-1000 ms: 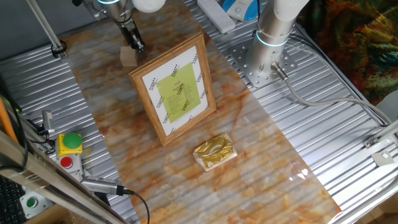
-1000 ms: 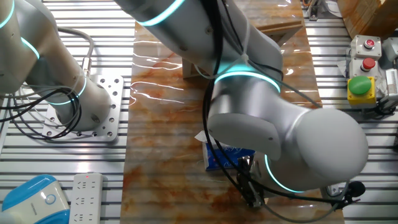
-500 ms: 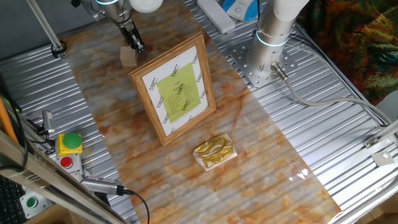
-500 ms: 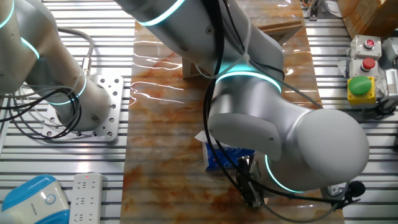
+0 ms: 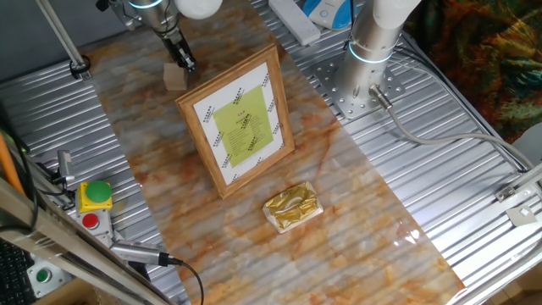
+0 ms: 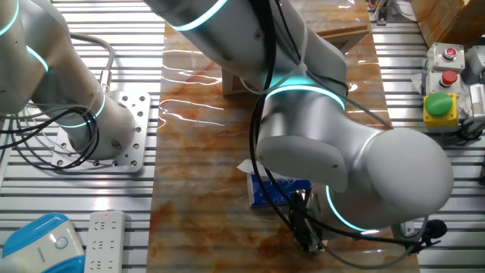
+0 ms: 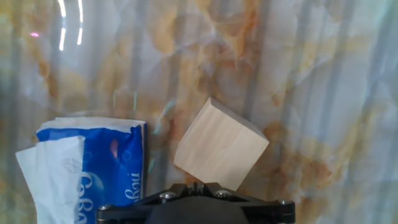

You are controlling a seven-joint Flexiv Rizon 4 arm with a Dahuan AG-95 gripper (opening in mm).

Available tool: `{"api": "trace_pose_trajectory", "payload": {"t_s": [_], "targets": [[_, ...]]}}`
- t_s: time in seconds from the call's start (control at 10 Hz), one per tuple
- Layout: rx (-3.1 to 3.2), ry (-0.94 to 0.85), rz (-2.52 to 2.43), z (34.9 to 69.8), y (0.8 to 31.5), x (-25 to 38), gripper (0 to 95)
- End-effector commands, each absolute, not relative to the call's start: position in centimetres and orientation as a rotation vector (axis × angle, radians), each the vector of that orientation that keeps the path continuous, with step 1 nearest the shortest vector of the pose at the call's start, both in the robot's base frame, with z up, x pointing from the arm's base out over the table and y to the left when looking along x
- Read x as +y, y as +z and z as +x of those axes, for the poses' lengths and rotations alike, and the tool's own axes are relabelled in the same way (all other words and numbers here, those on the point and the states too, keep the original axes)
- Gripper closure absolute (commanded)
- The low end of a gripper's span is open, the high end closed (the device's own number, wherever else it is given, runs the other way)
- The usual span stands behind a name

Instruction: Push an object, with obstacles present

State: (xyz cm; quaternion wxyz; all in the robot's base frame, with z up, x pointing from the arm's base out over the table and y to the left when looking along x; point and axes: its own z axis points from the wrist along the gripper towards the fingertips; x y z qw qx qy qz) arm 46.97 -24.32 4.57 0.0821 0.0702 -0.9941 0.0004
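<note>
Pressing toward the small wooden block [image 5: 175, 77], the gripper [image 5: 185, 63] stands at the far end of the marbled tabletop [image 5: 356, 229], its dark tip right at the block's upper edge in the one fixed view. From the hand view the block [image 7: 220, 144] lies directly ahead of the gripper body, turned so a corner points back at the fingers rather than a flat face — contact looks made or very nearly made, but the exact touch is hidden below the frame edge. The jaws are closed.

Just beside the block, to its left in the hand view, sits a blue tissue pack [image 7: 93, 168] with white tissue poking out; in the other fixed view that tissue pack [image 6: 267, 193] is partly covered by the arm's big silver joint. The picture frame [image 5: 239, 121] stands upright beyond the tissue pack on the same side of the block, its top corner close by, while the gold foil packet [image 5: 291, 207] lies well apart, beyond the frame's lower end.

The coming move turns on that corner-on pose — a push through a corner will likely spin the block instead of sliding it straight, and the lane ahead runs over open tabletop, with the tissue pack and the frame both off to the same side.
</note>
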Motion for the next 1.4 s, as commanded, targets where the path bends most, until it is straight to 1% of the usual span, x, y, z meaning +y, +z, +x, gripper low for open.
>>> {"api": "trace_pose_trajectory", "payload": {"t_s": [0.1,1.4], "targets": [[-2.975,0.007,0.190,46.88,4.66,-24.36,95.0],[-2.989,0.047,0.113,46.88,4.66,-24.36,95.0]]}}
